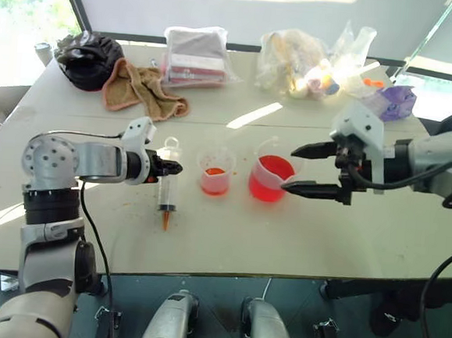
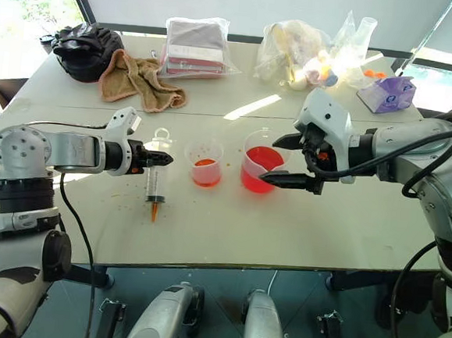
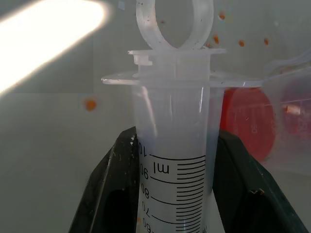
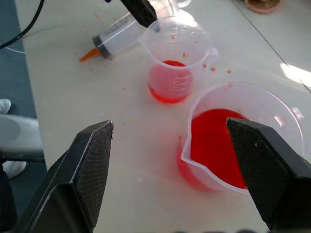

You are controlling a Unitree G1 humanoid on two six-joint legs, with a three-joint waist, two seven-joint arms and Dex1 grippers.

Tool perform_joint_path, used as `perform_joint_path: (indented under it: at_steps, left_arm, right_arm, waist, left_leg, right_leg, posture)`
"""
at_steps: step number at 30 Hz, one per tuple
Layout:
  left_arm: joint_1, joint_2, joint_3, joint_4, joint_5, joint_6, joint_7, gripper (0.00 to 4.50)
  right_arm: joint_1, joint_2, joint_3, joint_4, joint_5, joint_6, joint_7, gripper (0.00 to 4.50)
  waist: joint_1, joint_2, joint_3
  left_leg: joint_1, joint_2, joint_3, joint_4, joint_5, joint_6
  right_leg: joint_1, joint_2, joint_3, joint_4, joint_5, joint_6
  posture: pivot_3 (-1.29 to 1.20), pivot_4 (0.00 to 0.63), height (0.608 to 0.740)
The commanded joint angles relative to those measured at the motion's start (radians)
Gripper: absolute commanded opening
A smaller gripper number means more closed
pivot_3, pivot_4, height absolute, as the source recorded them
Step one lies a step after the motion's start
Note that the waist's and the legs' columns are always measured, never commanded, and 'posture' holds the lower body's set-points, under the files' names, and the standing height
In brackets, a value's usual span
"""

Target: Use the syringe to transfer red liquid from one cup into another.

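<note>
**Left tool letting go of syringe, right tool open beside beaker, transfer partly done**

Left tool (image 1: 173, 167) is straddling the syringe (image 1: 166, 194) near its plunger end, one black finger on either side of the clear barrel, as the left wrist view is showing; whether the fingers are still pressing the barrel or just bracketing it cannot be told. The syringe is lying flat on the desk (image 1: 299, 237), orange nozzle pointing toward the robot, barrel looking empty. Right tool (image 2: 283, 158) is hanging with its fingers spread wide and holding nothing, just beside the large spouted beaker (image 1: 271, 178), one finger near its rim and the other lower at its side.

The beaker is sitting right of the small cup (image 1: 216, 170), the two near each other but apart. Red liquid (image 4: 221, 141) is filling the beaker's lower part, while the small cup is holding only a shallow layer, so some liquid appears to be across already and most seems to be left to move. By my reading, the syringe is yet to be lifted, dipped, filled and emptied again.

Orange droplets are speckling the desk around the syringe and cups. At the far side, well apart, a brown cloth (image 1: 142, 90), a black bag (image 1: 87, 59), a wrapped package (image 1: 196, 55) and plastic bags (image 1: 297, 61) are lying, none blocking the reach. The small cup standing just beside the syringe is the nearest thing that could be knocked.
</note>
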Motion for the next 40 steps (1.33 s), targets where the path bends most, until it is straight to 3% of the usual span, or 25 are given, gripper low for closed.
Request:
perform_joint_path:
  at_steps: [1, 5, 11, 15, 21, 25, 31, 40]
  left_arm:
    - [0.022, 0.011, -0.03, 0.019, -0.02, 0.014, 0.026, 3.11]
    - [0.021, 0.01, -0.02, 0.03, -0.027, 0.014, 0.053, 4.45]
    - [-0.004, -0.004, 0.056, -0.016, 0.01, -0.016, 0.042, 4.45]
    - [-0.02, 0.055, 0.048, -0.149, 0.018, -0.081, -0.117, 4.45]
    - [0.043, 0.204, -0.001, -0.331, 0.076, -0.182, -0.357, 4.45]
    - [0.165, 0.388, -0.028, -0.51, 0.158, -0.318, -0.596, 4.45]
    - [0.275, 0.569, -0.016, -0.539, 0.213, -0.46, -0.918, 4.45]
    - [0.403, 0.625, 0.047, -0.543, 0.236, -0.515, -1.065, 4.45]
  right_arm:
    - [0.002, -0.018, -0.013, -0.027, 0.004, -0.01, -0.002, 3.91]
    - [0.002, -0.014, -0.005, -0.026, -0.001, -0.013, -0.006, 3.91]
    - [-0.005, -0.012, 0.005, -0.02, -0.007, -0.02, -0.006, 3.91]
    - [-0.018, -0.014, 0.027, 0.002, -0.024, -0.047, 0.006, 3.91]
    - [-0.026, -0.026, 0.062, 0.045, -0.068, -0.122, 0.065, 3.91]
    - [-0.048, -0.043, 0.103, 0.091, -0.116, -0.178, 0.128, 3.91]
    - [-0.073, -0.035, 0.137, 0.147, -0.164, -0.243, 0.185, 3.91]
    - [-0.079, 0.005, 0.13, 0.17, -0.171, -0.259, 0.201, 3.91]
  waist:
    - [0.0, 0.0, 0.0]
    - [0.0, 0.0, 0.0]
    - [-0.001, 0.0, 0.0]
    - [-0.001, -0.001, 0.0]
    - [-0.002, -0.001, 0.0]
    - [-0.005, -0.001, 0.0]
    - [-0.003, -0.001, 0.0]
    - [-0.003, 0.0, 0.001]
  left_leg:
    - [0.0, 0.0, 0.0, 0.0, 0.0, 0.0]
    - [0.0, 0.0, 0.0, 0.0, 0.0, 0.0]
    - [0.0, 0.0, 0.0, 0.0, 0.0, 0.0]
    - [-0.002, 0.0, 0.0, 0.0, 0.0, 0.0]
    - [-0.002, 0.0, 0.0, -0.002, 0.0, 0.0]
    - [-0.002, 0.0, 0.001, -0.004, 0.0, 0.0]
    - [-0.001, 0.0, 0.002, -0.012, 0.002, -0.003]
    - [-0.001, 0.0, 0.002, -0.013, 0.002, -0.003]
  right_leg:
    - [0.0, 0.0, 0.0, 0.0, 0.0, 0.0]
    - [0.0, -0.001, 0.0, 0.0, 0.0, 0.0]
    - [-0.001, -0.001, 0.0, 0.0, 0.0, -0.001]
    - [-0.002, -0.001, 0.0, 0.0, 0.0, -0.001]
    - [-0.002, -0.001, 0.0, -0.002, 0.0, -0.001]
    - [-0.002, -0.002, 0.0, -0.003, 0.0, -0.002]
    - [-0.006, -0.002, 0.0, -0.004, -0.001, -0.004]
    - [-0.006, -0.002, -0.001, -0.004, -0.002, -0.005]
  posture:
    - [0.0, 0.15, 0.74]
    - [0.0, 0.15, 0.74]
    - [0.0, 0.15, 0.74]
    - [0.0, 0.15, 0.74]
    - [0.0, 0.15, 0.74]
    - [0.0, 0.15, 0.74]
    - [0.0, 0.15, 0.74]
    - [0.0, 0.15, 0.74]
